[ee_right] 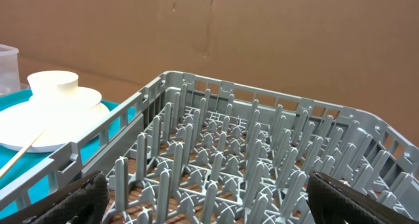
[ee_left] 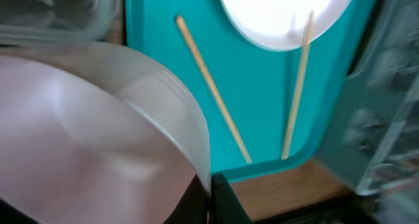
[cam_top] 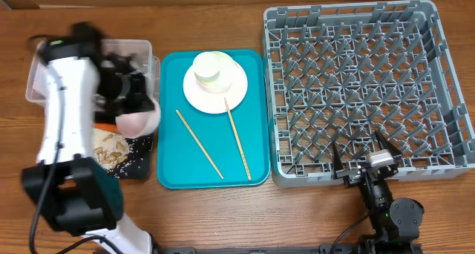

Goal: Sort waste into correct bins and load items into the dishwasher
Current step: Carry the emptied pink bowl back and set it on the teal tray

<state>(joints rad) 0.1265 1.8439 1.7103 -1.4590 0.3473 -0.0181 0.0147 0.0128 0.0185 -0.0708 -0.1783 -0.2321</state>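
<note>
One grey dish rack (cam_top: 367, 90) fills the right side. Its near rim is partly covered by the right gripper (cam_top: 361, 151), whose fingers are spread wide and hold nothing. One teal serving tray (cam_top: 211, 165) lies just left of the rack.

The blurred left arm (cam_top: 67, 113) hides most of the one clear tub (cam_top: 141, 50), so its contents cannot be made out. It also hides the far end of the one black tray (cam_top: 145, 171).

One white plate (cam_top: 234, 94) sits at the far end of the teal tray, with one white cup (cam_top: 211, 67) standing on it. The left gripper (ee_left: 213, 194) is pressed onto the rim of one white bowl (cam_top: 139, 120), held tilted above the black tray. In the left wrist view the bowl is cut off by the frame.

Two chopsticks (cam_top: 199, 144) (cam_top: 237, 139) lie apart on the teal tray, the right one touching the plate. Pale scraps and grains (cam_top: 111, 146) on the black tray are too small to count. An orange sliver (cam_top: 106, 125) shows at the arm's edge.
</note>
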